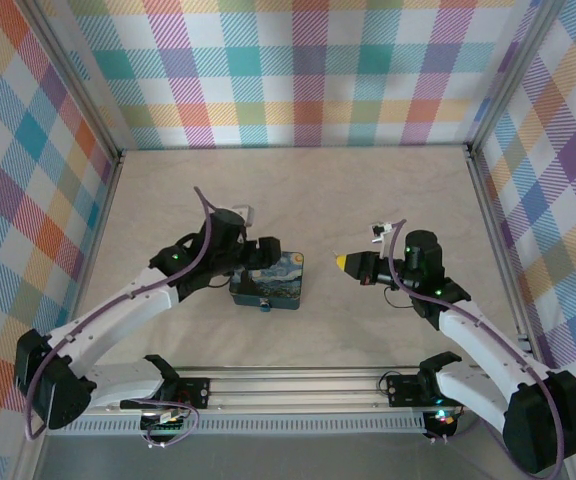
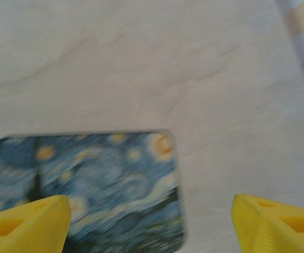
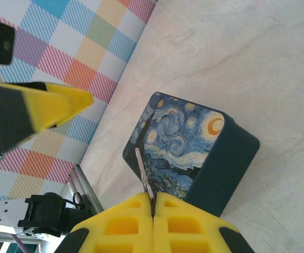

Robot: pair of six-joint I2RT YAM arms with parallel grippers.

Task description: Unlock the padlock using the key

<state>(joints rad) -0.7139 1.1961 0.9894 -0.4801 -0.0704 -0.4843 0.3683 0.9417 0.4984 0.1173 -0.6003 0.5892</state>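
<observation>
The Starry-Night tin (image 1: pixel 280 281) stands at mid-table. A tiny teal-blue padlock (image 1: pixel 266 306) hangs at its near edge. My left gripper (image 1: pixel 266 258) hovers over the tin's left part. In the left wrist view this gripper (image 2: pixel 151 204) is open, its yellow fingers (image 2: pixel 33 221) wide apart above the blurred tin lid (image 2: pixel 88 184), with nothing between them. My right gripper (image 1: pixel 344 263) sits to the right of the tin, apart from it. It is shut (image 3: pixel 153 203) on the key (image 3: pixel 143 169), a thin metal blade that sticks out toward the tin (image 3: pixel 194 153).
Checked cloth walls (image 1: pixel 308 70) on aluminium posts close in the back and both sides. A metal rail (image 1: pixel 298 385) carrying both arm bases runs along the near edge. The left arm's finger (image 3: pixel 54 103) shows at the upper left of the right wrist view.
</observation>
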